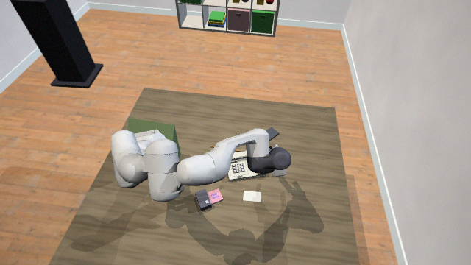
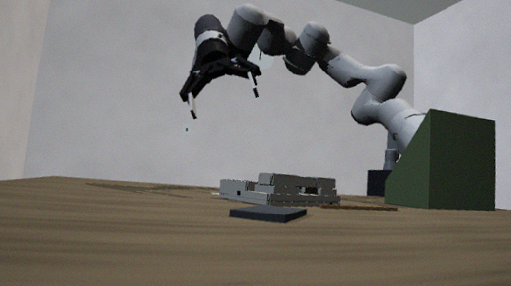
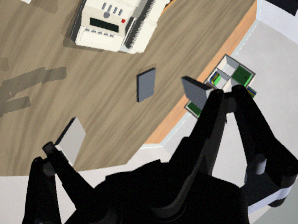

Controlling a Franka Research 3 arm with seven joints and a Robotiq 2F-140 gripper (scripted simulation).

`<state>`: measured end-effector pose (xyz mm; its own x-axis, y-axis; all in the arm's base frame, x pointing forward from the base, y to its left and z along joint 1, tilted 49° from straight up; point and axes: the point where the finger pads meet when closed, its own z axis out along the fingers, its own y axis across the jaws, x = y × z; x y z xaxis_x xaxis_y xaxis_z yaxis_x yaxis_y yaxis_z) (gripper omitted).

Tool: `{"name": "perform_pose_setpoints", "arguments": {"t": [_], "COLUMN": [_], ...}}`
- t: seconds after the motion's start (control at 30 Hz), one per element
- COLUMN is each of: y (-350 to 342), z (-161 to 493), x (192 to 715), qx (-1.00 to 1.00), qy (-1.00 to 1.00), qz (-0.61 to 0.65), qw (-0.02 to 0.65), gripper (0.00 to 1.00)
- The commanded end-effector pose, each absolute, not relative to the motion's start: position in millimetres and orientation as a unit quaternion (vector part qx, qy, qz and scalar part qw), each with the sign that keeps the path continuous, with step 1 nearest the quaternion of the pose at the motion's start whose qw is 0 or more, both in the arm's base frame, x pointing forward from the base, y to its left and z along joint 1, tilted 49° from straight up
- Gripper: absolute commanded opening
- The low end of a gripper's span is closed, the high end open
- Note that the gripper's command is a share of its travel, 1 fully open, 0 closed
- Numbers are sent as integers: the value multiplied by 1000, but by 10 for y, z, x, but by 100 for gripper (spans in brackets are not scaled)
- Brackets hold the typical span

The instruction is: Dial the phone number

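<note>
The cream desk phone (image 1: 234,177) (image 2: 244,192) (image 3: 86,39) sits on the table, its keypad (image 1: 238,168) partly in view beside the arm in the top view. The handset (image 2: 280,180) (image 3: 148,31) lies in its cradle. A pink note (image 1: 215,196) with purple writing, too small to read, sticks out beside a dark box. A blank-looking white paper (image 1: 252,196) lies to its right. My gripper (image 2: 225,105) (image 3: 130,106) is wide open and empty, tilted, high above the table near the phone's display end. The arm hides most of it in the top view.
A dark flat slab (image 1: 272,133) (image 2: 268,213) (image 3: 146,85) lies beyond the phone. A thin orange-brown stick (image 2: 362,208) lies beside the phone. A green sloped block (image 1: 152,125) (image 2: 458,162) stands by the arm's base. The dark box (image 1: 202,200) sits left of the pink note.
</note>
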<state>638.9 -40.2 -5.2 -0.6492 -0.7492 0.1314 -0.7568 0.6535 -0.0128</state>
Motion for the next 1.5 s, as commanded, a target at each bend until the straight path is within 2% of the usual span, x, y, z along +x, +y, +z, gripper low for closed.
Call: {"name": "perform_pose_setpoints", "arguments": {"t": [0.0, 0.53, 0.57, 0.7, 0.93, 1.1, 1.13, 1.2, 1.23, 1.37, 1.4, 1.47], "y": [-401, -401, -401, -365, -241, -241, -225, -225, -219, -219, -226, -226], "z": [-51, -51, -50, 24, 377, 377, 475, 475, 577, 577, 680, 680], "x": [6389, 6389, 6388, 6262, 5594, 5594, 5386, 5386, 5158, 5158, 4915, 4915], "qx": [415, 415, 415, 446, 593, 593, 634, 634, 675, 675, 716, 716], "qy": [-907, -907, -907, -892, -796, -796, -761, -761, -721, -721, -676, -676], "qz": [33, 33, 33, 33, 31, 31, 30, 30, 28, 28, 26, 26], "qw": [57, 57, 57, 67, 119, 119, 134, 134, 152, 152, 170, 170], "gripper": [100, 100, 0, 0, 0, 0, 0, 0, 0, 0, 0, 0]}}
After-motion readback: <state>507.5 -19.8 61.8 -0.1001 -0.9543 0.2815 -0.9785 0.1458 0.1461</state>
